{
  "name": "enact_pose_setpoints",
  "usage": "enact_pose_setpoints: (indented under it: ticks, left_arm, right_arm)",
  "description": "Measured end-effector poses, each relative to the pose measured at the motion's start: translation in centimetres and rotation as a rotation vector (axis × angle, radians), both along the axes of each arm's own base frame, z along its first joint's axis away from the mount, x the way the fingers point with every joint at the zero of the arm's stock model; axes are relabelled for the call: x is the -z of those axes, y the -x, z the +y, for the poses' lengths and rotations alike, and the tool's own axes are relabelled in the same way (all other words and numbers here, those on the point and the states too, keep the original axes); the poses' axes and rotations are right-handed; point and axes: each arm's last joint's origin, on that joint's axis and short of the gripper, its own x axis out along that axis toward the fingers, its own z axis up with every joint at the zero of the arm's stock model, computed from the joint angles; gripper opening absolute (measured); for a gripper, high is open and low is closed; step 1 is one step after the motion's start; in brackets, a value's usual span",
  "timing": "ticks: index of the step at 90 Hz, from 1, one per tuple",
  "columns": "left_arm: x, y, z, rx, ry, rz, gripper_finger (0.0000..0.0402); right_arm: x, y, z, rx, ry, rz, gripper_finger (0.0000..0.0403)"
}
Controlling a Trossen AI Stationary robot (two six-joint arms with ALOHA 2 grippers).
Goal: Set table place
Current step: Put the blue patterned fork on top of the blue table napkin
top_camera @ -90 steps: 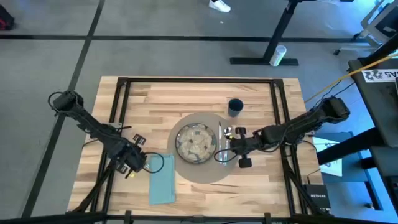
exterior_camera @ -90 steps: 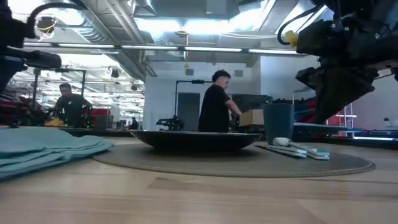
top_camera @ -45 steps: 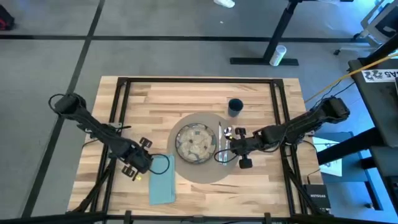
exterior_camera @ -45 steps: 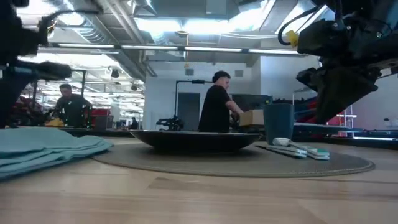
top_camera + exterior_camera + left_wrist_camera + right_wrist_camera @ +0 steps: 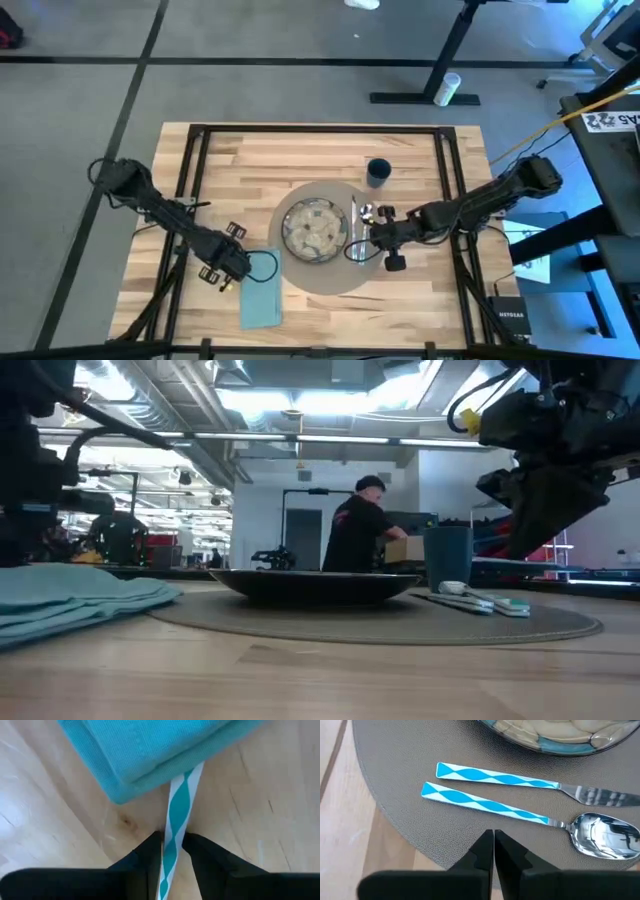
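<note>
Two tools are in play. The left tool [image 5: 171,851] is clamped on a teal-and-white striped handle [image 5: 176,815], most likely the fork, though its head is hidden; it hangs low at the near-left of the bench [image 5: 250,160], the handle's far end reaching under the corner of the teal napkin [image 5: 150,750]. The right tool [image 5: 493,842], its fingers pressed together on nothing, hovers over the edge of the grey-brown placemat [image 5: 420,825], just beside the knife [image 5: 510,779] and spoon [image 5: 520,812], which lie side by side to the right of the speckled plate [image 5: 315,230].

By the look of things, most of the place is laid: plate centred on the mat, knife and spoon down, dark-blue cup [image 5: 378,172] standing off the mat's far-right edge, napkin flat to the left. What seems left is resting the held piece on or beside the napkin and letting go.
</note>
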Motion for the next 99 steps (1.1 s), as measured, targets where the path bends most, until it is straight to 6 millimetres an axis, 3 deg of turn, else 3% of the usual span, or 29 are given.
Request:
enact_pose_setpoints:
  ticks: [14, 31, 48, 67, 82, 99]
  left_arm:
    - [0.0, 0.0, 0.0, 0.007, -0.002, -0.001, 0.0079]
    - [-0.2, 0.2, -0.4, 0.032, -0.016, -0.004, 0.0015]
    - [-1.0, 0.5, -1.1, 0.067, -0.048, 0.026, 0.0004]
    - [-3.0, 1.8, -1.5, 0.111, -0.15, 0.161, 0.0004]
    - [-4.6, 1.9, -2.6, 0.131, -0.17, 0.153, 0.0003]
    - [-4.2, 2.0, -2.9, 0.168, -0.152, 0.124, 0.0001]
  right_arm:
    - [0.0, 0.0, 0.0, -0.007, 0.005, -0.001, 0.0]
    - [0.0, 0.0, 0.0, -0.009, 0.012, -0.005, 0.0]
    - [0.0, 0.0, 0.0, -0.011, 0.013, -0.005, 0.0]
    - [0.0, 0.0, 0.0, -0.011, 0.013, -0.006, 0.0]
    - [0.0, 0.0, 0.0, -0.012, 0.014, -0.006, 0.0]
    - [0.0, -0.1, 0.0, -0.016, 0.014, -0.013, 0.0]
